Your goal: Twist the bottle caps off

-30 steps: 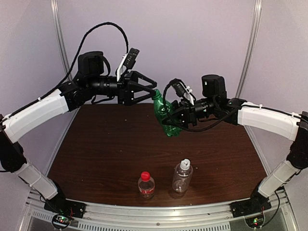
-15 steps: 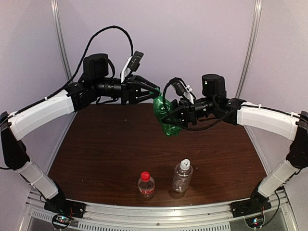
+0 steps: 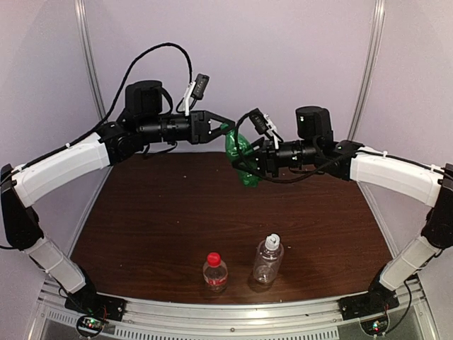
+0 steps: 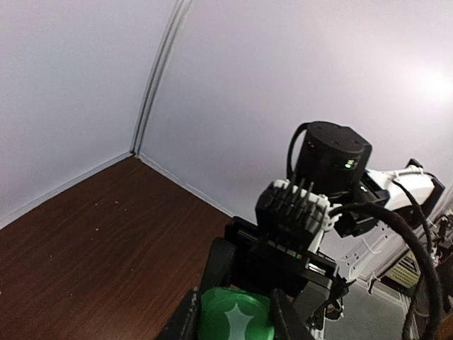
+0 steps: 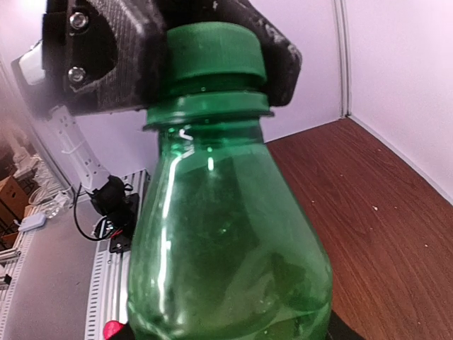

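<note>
The green cap (image 5: 212,44) sat screwed on the neck of the green bottle (image 5: 226,241). The bottle was held in the air above the far part of the table (image 3: 156,212), toward 12 o'clock in the overhead view. It was tilted, with its cap toward 11 o'clock and its base toward 5 o'clock, clear of the tabletop.

The left gripper (image 3: 224,129) reached in from 9 o'clock. It was clamped on the green cap, with one dark finger pressed against each side of it. The right gripper (image 3: 248,163) reached in from 3 o'clock and was closed around the body of the green bottle, below the neck.

Two more bottles stood upright on the table near its front edge, toward 6 o'clock, well apart from both grippers. The short bottle (image 3: 214,275) had a red label, and its red cap (image 3: 214,259) was on. Near it, at its 3 o'clock and not touching it, stood the ribbed bottle (image 3: 267,263). It was clear and taller, and its white-grey cap (image 3: 272,241) was on.
</note>
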Robot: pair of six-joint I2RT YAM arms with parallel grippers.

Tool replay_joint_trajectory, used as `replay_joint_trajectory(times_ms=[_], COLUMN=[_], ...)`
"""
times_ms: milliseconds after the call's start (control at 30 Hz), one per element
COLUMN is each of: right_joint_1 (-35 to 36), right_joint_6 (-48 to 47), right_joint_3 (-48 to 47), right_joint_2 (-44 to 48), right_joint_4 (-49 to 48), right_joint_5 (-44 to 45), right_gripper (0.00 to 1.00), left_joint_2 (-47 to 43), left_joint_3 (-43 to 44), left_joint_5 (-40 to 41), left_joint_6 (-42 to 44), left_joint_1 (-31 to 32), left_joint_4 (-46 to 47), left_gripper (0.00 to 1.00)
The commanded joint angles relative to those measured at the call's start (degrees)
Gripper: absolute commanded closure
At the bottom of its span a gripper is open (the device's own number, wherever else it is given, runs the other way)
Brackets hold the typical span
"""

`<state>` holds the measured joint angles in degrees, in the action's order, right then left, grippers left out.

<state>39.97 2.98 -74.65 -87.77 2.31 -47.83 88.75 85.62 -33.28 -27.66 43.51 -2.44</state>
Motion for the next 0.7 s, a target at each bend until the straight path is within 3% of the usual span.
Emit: replay_joint_trajectory(times_ms=[0, 167, 367, 667], right_joint_1=[0.2, 0.6, 0.7, 0.5], right_joint_6=[-1.3, -1.1, -2.2, -5.2], right_joint_3=[0.8, 0.8, 0.7, 1.0], right_joint_2=[1.8, 2.0, 2.3, 3.6], right_joint_4=[1.7, 2.0, 3.4, 3.8], right_joint_5=[16.7, 20.2, 17.2, 3.7], right_gripper=[0.47, 0.47, 0.47, 0.45], left_joint_2=[-1.3, -1.1, -1.4, -5.1], left_joint_3=[2.6, 1.3, 0.9, -0.2], left_joint_5=[19.4, 21.9, 16.8, 7.6], left_joint_6=[-6.8, -8.9, -5.2, 3.4], left_joint_1=[3.9, 4.7, 4.5, 1.8], left_joint_4=[-4.1, -2.6, 0.8, -0.2], left_gripper=[0.90, 0.81, 0.63, 0.31])
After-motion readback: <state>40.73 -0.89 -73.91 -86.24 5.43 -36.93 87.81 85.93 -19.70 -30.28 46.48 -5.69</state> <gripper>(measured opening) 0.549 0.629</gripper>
